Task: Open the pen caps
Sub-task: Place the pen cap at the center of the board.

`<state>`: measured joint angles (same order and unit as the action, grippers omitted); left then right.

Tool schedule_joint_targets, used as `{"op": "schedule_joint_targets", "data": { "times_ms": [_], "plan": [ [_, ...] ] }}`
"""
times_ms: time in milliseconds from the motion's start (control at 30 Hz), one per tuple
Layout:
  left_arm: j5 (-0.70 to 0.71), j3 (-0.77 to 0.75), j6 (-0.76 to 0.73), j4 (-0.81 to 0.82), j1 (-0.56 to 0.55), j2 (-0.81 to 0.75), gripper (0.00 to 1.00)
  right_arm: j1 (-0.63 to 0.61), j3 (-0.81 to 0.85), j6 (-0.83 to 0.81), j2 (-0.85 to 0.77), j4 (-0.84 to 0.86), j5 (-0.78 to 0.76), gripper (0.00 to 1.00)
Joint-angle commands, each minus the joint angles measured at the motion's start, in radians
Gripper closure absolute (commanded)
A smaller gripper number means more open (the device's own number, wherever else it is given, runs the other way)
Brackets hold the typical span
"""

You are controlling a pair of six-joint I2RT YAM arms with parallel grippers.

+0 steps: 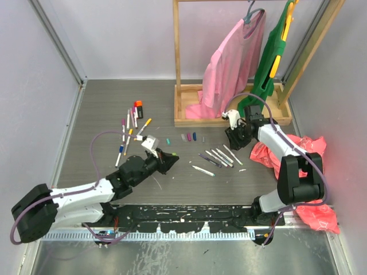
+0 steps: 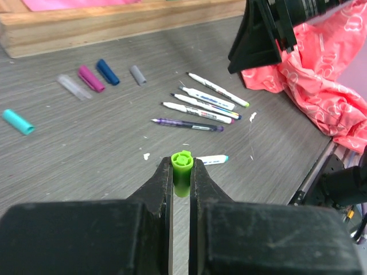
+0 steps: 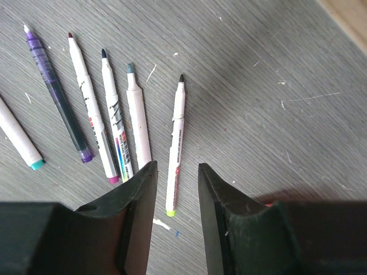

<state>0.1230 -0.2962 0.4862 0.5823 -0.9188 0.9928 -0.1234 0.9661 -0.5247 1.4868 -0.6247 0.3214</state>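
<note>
Pinching a green cap (image 2: 182,161) tight in the left hand (image 2: 181,173), over the middle of the bench (image 2: 86,149). Hovering the right hand (image 3: 176,182), part-open and gripping nothing, above an uncapped pen (image 3: 175,137). Best to set the green cap down low beside the loose caps (image 2: 92,78), so no rolling. Wooden tray spotted at the back. Capped pens (image 1: 127,127) waiting toward the far-left corner.

You see only the top of the green cap (image 2: 182,161); the rest sits hidden between the fingers of the left claw (image 2: 182,172), which also cover part of the teal-ended pen (image 2: 213,159) behind. In the right wrist view, the grey-tipped pen (image 3: 137,123) ends behind the right claw (image 3: 176,168), and the left edge crops the teal-ended pen.
</note>
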Motion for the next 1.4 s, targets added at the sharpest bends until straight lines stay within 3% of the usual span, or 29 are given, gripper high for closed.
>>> {"op": "schedule_joint_targets", "data": {
  "times_ms": [0, 333, 633, 767, 1067, 1367],
  "plan": [
    [0.100, -0.088, -0.006, 0.095, -0.084, 0.106, 1.00, -0.003, -0.002, -0.014, -0.073, 0.011, 0.022, 0.59],
    [0.229, -0.252, 0.006, 0.184, -0.230, 0.421, 1.00, -0.002, -0.013, -0.026, -0.133, 0.016, 0.001, 0.58],
    [0.319, -0.467, 0.034, 0.155, -0.269, 0.658, 1.00, 0.007, -0.025, 0.019, -0.165, 0.055, -0.051, 0.56],
    [0.385, -0.598, 0.073, 0.045, -0.269, 0.741, 1.00, 0.025, -0.030, 0.044, -0.176, 0.073, -0.065, 0.55],
    [0.539, -0.993, 0.229, -0.389, -0.247, 0.950, 1.00, 0.069, -0.039, 0.071, -0.209, 0.100, -0.100, 0.53],
    [0.374, -1.187, 0.353, -0.537, -0.115, 1.099, 1.00, 0.102, -0.046, 0.083, -0.230, 0.117, -0.102, 0.52]
  ]
}}
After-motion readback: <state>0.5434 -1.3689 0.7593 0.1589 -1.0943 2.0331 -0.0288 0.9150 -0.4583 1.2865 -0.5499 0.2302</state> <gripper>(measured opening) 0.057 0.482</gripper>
